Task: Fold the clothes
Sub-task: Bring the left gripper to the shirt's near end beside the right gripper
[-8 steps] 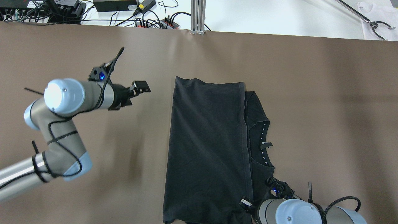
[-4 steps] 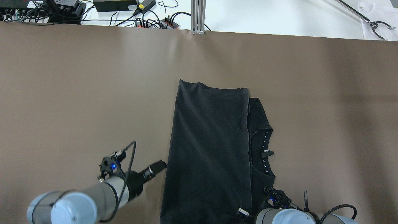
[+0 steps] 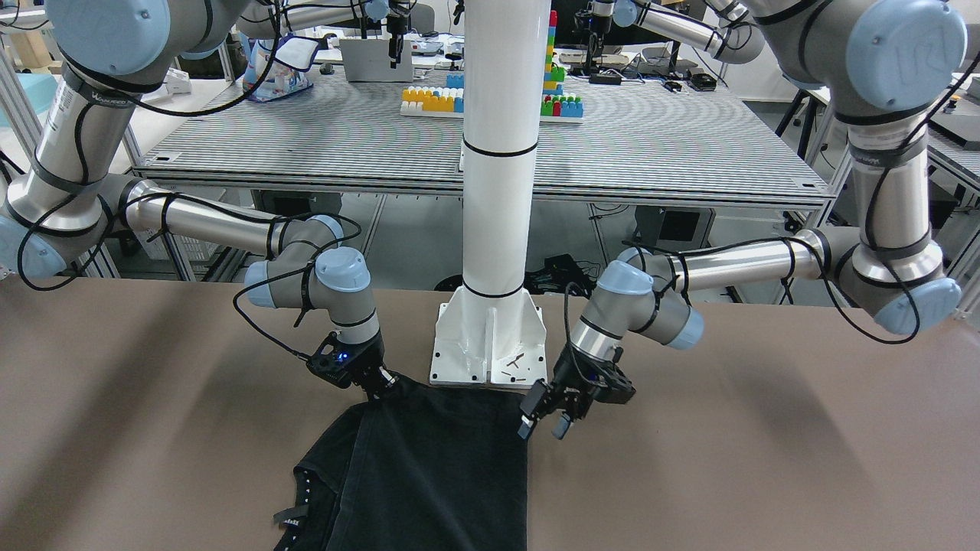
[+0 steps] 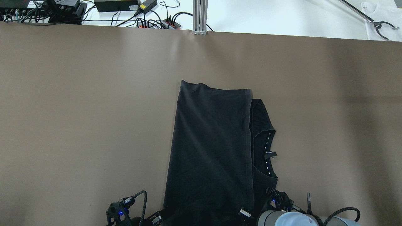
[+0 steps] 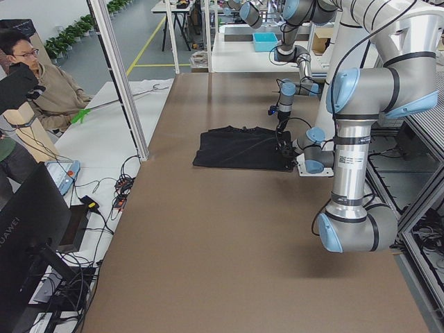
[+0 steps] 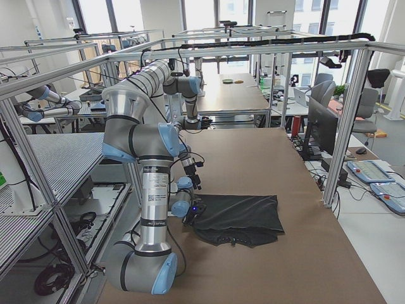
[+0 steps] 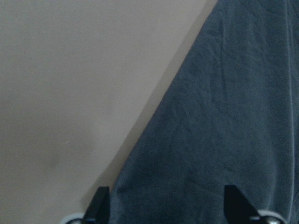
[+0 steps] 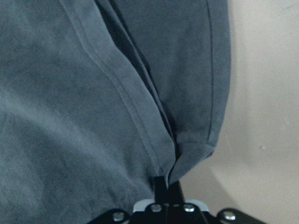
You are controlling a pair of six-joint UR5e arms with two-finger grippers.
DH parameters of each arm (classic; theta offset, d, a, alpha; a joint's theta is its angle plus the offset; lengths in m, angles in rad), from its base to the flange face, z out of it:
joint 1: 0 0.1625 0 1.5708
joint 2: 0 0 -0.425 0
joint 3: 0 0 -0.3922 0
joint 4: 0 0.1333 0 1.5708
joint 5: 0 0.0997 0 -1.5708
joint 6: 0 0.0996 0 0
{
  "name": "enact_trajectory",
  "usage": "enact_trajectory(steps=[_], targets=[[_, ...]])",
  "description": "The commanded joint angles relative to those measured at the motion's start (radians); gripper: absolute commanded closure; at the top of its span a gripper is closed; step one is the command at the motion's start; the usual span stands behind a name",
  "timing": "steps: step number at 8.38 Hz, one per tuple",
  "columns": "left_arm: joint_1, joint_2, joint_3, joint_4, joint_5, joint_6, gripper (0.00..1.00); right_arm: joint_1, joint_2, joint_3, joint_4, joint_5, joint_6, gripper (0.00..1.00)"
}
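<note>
Black soft knit, the garment (image 4: 210, 141) lies flat on the brown table (image 4: 78, 110), folded lengthwise into a long strip. In the overhead view a stitched hem runs down its right side. A narrower layer shows past that hem, with the curved neckline (image 4: 267, 150), a small label and a row of pale dots. The fabric is matte, with faint diagonal creases.

The strip's near end reaches the front of the white base plate (image 3: 490, 348) under the round pillar (image 3: 498, 153). Its far end stops well short of the table's far edge. Bare table spreads wide on both sides of the garment and beyond its far end.

The right gripper (image 3: 380, 385) is clamped on one near corner. Its wrist view shows the fingers pressed together on the hem where the layers meet. The left gripper (image 3: 543, 427) is at the other near corner with its jaws spread apart. In its wrist view one fingertip (image 7: 99, 207) sits at the fabric's edge and the other is over the cloth. They do not touch the fabric.
</note>
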Motion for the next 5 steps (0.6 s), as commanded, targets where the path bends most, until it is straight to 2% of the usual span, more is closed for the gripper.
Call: enact_trajectory(steps=[1, 4, 5], targets=[[0.016, -0.011, 0.038, -0.006, 0.004, -0.035, 0.29, 0.002, 0.002, 0.001, 0.000, -0.003, 0.000, 1.00], [0.027, -0.014, 0.067, -0.010, 0.002, -0.038, 0.41, 0.007, 0.002, 0.002, 0.000, -0.001, 0.000, 1.00], [0.030, -0.016, 0.067, -0.010, 0.004, -0.049, 0.51, 0.007, 0.002, 0.011, 0.000, -0.001, 0.000, 1.00]])
